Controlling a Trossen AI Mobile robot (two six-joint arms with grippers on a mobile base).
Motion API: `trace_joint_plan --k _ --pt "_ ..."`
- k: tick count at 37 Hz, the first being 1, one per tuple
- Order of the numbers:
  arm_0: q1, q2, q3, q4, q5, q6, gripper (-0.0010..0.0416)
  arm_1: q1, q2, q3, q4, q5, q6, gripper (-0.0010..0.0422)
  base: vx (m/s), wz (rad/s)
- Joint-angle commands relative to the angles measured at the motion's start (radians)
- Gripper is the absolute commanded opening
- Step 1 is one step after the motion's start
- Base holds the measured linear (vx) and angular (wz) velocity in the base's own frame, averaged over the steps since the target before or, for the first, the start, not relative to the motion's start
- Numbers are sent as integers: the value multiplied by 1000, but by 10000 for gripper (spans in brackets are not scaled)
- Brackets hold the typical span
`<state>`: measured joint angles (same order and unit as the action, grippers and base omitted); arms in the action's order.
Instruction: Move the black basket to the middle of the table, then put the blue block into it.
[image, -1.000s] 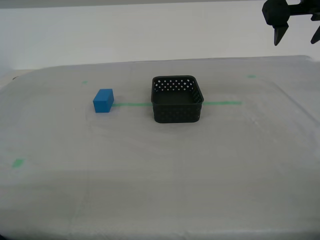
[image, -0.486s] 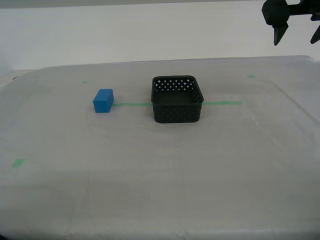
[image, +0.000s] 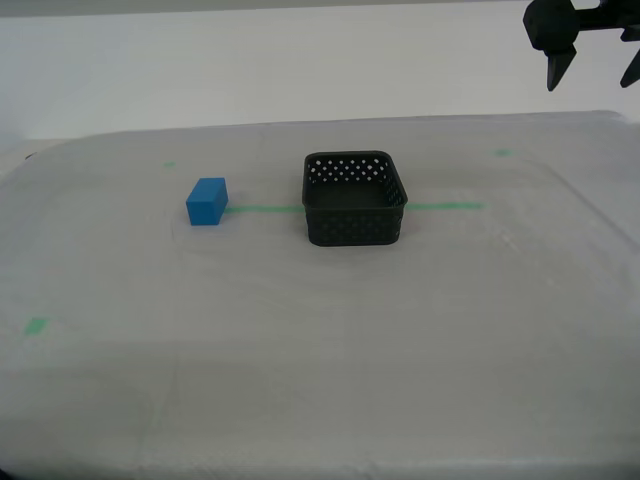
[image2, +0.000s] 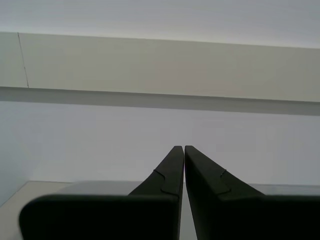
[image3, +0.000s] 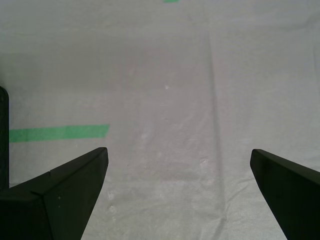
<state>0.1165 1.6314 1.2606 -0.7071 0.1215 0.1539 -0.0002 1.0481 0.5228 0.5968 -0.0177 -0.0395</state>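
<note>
In the exterior view the near part of the table (image: 320, 400) is bare pale cloth, with one small green tape mark (image: 36, 325) at the lower left of the frame. Farther back, around the middle of the frame, the black basket (image: 354, 198) sits upright on the cloth, its perforated walls facing the camera, and it straddles the thin green tape line (image: 445, 207), which shows on both sides of it. The blue block (image: 207, 201) rests on the table to the exterior view's left of the basket, well apart from it, at the end of the same line. Two more small green marks lie near the far edge. At the upper right corner of that view, high above the table and touching nothing, hangs my first gripper (image: 592, 68), its fingers spread wide; its own wrist view shows the two dark fingertips (image3: 75, 185) far apart over bare cloth, with the end of the green tape line (image3: 57, 133) and a sliver of the basket at the frame edge. My second gripper (image2: 184, 148) is clenched on nothing, its tips meeting before a pale wall.
</note>
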Motion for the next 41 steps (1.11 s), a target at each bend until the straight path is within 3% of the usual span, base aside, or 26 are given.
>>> trace_joint_plan --k 1,7,14,23,29,41 --pt "0 0 1 2 2 -1 399 0 0 2 -5 -4 3 0 0 0" --pt "0 0 1 1 2 -1 399 0 0 16 -75 -4 -6 0 0 0" --pt "0 0 1 2 2 -1 399 -10 -2 117 -320 10 -6 0 0 0" --pt "0 0 1 2 2 -1 399 -55 0 299 -682 -56 -14 0 0 0" --pt "0 0 1 3 2 -1 398 -87 0 385 -857 -104 -63 0 0 0" --pt "0 0 1 3 2 0 398 -119 16 526 -1159 -120 -169 0 0 0"
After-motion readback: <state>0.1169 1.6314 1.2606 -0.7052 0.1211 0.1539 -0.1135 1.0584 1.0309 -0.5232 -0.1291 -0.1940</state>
